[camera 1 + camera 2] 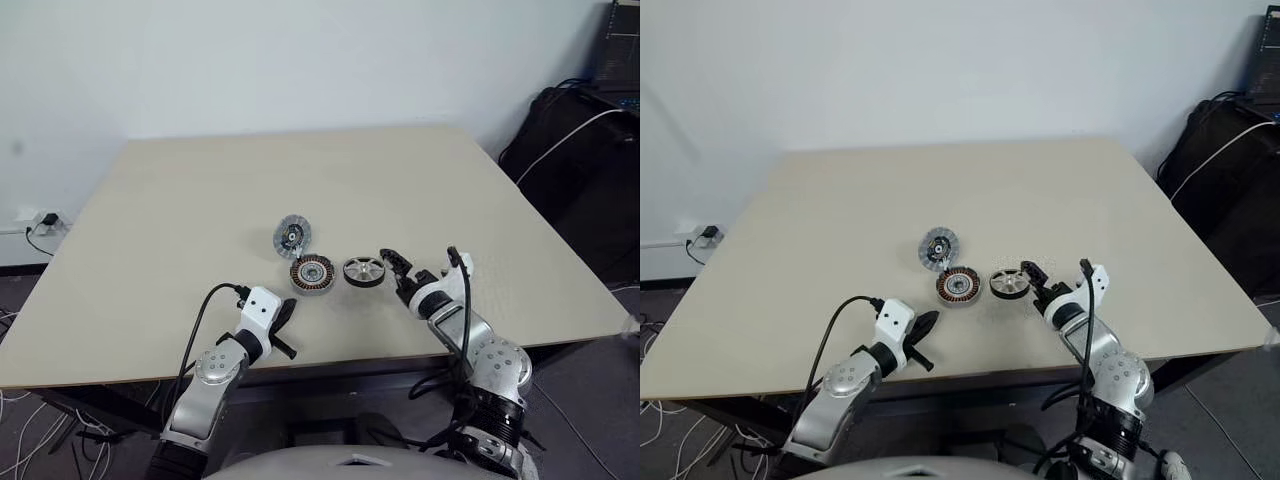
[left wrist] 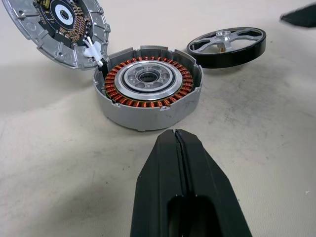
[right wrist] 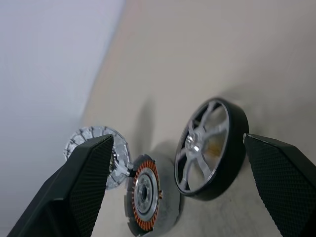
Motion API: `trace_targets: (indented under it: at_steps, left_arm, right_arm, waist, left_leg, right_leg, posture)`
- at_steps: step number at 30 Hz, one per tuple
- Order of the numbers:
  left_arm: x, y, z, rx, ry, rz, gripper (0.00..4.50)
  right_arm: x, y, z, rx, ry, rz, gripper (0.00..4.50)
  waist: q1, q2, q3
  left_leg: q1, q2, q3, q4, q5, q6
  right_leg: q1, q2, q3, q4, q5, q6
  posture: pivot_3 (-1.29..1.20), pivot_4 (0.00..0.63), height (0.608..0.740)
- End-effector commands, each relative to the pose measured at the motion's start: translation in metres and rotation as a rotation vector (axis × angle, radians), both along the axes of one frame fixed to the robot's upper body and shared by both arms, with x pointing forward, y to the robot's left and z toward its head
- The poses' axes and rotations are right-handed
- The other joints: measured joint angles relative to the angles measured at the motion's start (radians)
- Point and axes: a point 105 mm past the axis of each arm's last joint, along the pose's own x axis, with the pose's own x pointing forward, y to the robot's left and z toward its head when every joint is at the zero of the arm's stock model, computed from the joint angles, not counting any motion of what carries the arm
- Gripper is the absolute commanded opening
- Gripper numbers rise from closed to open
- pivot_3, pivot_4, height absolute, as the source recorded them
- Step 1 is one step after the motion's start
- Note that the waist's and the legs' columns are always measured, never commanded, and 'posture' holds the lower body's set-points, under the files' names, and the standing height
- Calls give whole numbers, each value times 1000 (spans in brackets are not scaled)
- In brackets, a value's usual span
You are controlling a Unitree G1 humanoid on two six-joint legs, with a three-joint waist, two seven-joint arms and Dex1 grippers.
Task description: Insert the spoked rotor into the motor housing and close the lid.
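The right gripper (image 1: 393,270) stands wide open and empty, and the spoked rotor (image 1: 363,270) lies flat on the table (image 1: 180,230) just off its fingertips. The motor housing (image 1: 312,274) sits just left of the rotor, straight ahead of the left gripper (image 1: 286,325), whose fingers are pressed together on nothing. The lid (image 1: 291,236) stands propped open at the housing's far edge.

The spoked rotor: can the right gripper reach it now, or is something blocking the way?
Probably yes. The open right gripper sits just beside the spoked rotor, with nothing between them on the table.
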Motion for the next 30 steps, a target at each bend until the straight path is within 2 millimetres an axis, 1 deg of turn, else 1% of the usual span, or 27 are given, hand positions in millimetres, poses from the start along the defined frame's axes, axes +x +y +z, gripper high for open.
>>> trace_targets:
  at_steps: [1,5,13,17,18,19,20,29,30]
  left_arm:
    - [4,2,9,-10,-37,6,33]
    - [4,2,9,-8,-40,8,33]
    - [5,2,11,-5,-46,4,33]
    - [6,3,11,-3,-47,2,33]
    - [6,3,11,-2,-48,1,33]
    - [6,3,11,-2,-48,0,33]
    - [7,3,11,-2,-48,0,33]
    - [6,2,11,-2,-45,-1,33]
    - [6,2,10,-2,-45,-1,33]
  right_arm:
    - [9,24,7,92,-27,28,4485]
    - [11,28,-3,102,13,25,4485]
    - [14,29,-13,128,48,1,4485]
    - [15,29,-14,147,45,-9,4485]
    - [15,29,-15,150,47,-12,4091]
    - [15,28,-16,151,49,-14,3876]
    - [15,28,-17,153,51,-17,3565]
    - [12,25,-22,145,72,-35,581]
    - [11,24,-23,144,75,-37,382]
  waist:
    - [-1,0,0]
    - [-2,1,0]
    - [-2,1,0]
    - [-2,1,0]
    - [-2,1,1]
    - [-2,1,1]
    - [-2,1,1]
    - [-2,2,1]
    - [-2,2,1]
  left_leg:
    - [0,0,0,0,0,0]
    - [0,0,0,0,0,0]
    - [0,0,0,0,0,0]
    - [0,0,0,0,0,0]
    - [0,0,0,0,0,0]
    - [0,0,0,0,0,0]
    - [0,0,0,0,0,0]
    - [0,0,0,0,0,0]
    - [0,0,0,0,0,0]
  right_leg:
    - [0,0,0,0,0,0]
    - [0,0,0,0,0,0]
    - [0,0,0,0,0,0]
    - [0,0,0,0,0,0]
    - [0,0,0,0,0,0]
    - [0,0,0,0,0,0]
    - [0,0,0,0,0,0]
    - [0,0,0,0,0,0]
    - [0,0,0,0,0,0]
  posture:
    - [0,0,740]
    - [0,0,740]
    - [0,0,740]
    - [0,0,740]
    - [0,0,740]
    - [0,0,740]
    - [0,0,740]
    - [0,0,740]
    - [0,0,740]
